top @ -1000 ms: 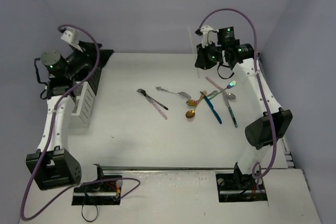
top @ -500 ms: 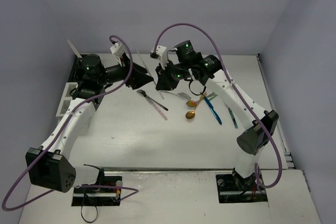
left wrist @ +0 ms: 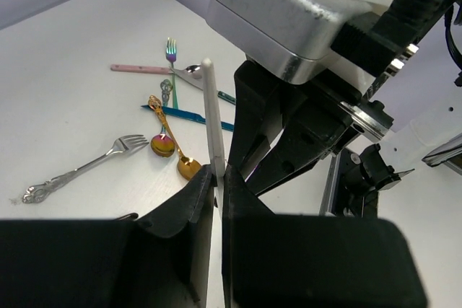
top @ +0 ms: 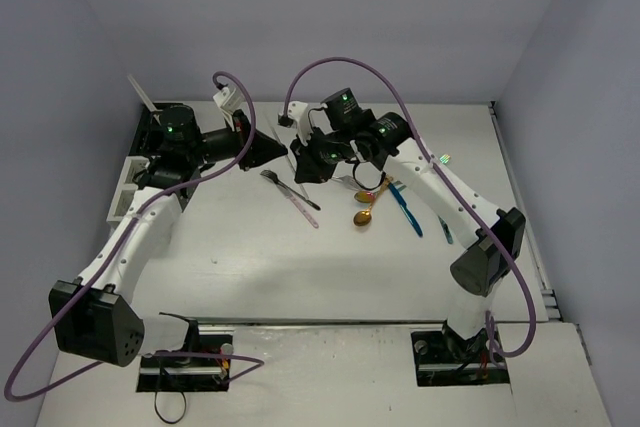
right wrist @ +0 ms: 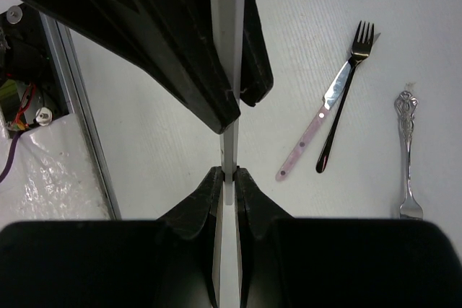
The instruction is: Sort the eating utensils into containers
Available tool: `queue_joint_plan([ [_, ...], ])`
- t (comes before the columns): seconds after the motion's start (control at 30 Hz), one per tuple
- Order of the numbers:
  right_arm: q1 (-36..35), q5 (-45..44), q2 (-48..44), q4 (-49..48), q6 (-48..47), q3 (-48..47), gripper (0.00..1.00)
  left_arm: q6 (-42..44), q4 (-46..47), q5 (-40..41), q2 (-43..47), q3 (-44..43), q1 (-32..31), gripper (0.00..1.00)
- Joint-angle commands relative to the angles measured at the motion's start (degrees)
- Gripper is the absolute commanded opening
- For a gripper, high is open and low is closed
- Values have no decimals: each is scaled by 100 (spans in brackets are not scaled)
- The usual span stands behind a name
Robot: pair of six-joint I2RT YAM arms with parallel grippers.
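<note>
Both ends of one pale stick are pinched: left claw and right claw each clench it over the table.

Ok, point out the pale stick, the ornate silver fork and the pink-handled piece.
pale stick (left wrist: pixel 210 106): left wrist view, middle of its shaft.
ornate silver fork (left wrist: pixel 81 170): left wrist view, middle of its handle.
pink-handled piece (right wrist: pixel 302 146): right wrist view, on the pink handle.
</note>
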State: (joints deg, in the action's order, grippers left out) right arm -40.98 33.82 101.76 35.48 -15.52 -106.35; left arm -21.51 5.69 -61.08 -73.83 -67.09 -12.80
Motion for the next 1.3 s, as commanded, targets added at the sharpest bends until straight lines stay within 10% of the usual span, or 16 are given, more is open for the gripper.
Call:
queue_joint_plan([
  [0.0,-50,-103,-359,-181,-61,44,0,42,354,69,255,-54,-39,0],
  [0.07,-50,-188,-367,-181,-11,21,13,42,354,116,278,-49,-39,0],
  [0.13,-48,-299,-394,-181,54,0,57,125,285,232,308,-57,-28,0],
  [0.23,102,-472,-463,-190,197,-65,86,1026,-509,553,327,-391,12,0],
  [0.47,1253,-130,-518,-225,532,-30,90,2145,-1677,1690,-56,-1333,1017,0],
  [0.83,2018,-765,-587,-385,357,1128,89,2689,-868,3587,-2304,-3588,3146,0],
  [1.27,2228,-928,-620,-507,220,1714,88,2243,-182,3653,-3695,-4480,3336,0],
])
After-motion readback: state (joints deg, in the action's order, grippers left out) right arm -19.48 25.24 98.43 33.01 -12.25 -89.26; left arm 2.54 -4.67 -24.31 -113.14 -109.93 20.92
